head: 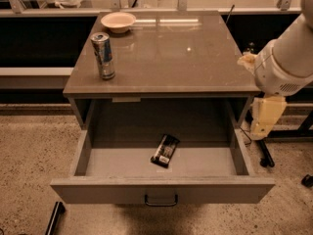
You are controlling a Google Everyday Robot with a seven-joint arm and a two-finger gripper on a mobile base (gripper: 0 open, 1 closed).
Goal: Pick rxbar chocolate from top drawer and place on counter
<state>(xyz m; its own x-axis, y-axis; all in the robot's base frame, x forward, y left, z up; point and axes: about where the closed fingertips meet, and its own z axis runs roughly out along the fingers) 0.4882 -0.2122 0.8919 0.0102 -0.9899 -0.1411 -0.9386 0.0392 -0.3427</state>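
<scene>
The rxbar chocolate (165, 150), a black wrapper with a pale label at its near end, lies flat and slightly angled on the floor of the open top drawer (161, 191), near the middle. The drawer is pulled fully out, with its dark handle at the front centre. The counter (171, 58) is the glossy grey-brown top above it. My gripper (266, 117) hangs at the right edge of the cabinet, beside the counter's right front corner, above and to the right of the drawer and well apart from the bar.
A silver-blue drink can (103, 56) stands on the counter's left side. A pale bowl (118, 21) sits at the back left. My white arm (288, 53) reaches in from the upper right. Dark legs and cables stand on the speckled floor at the right.
</scene>
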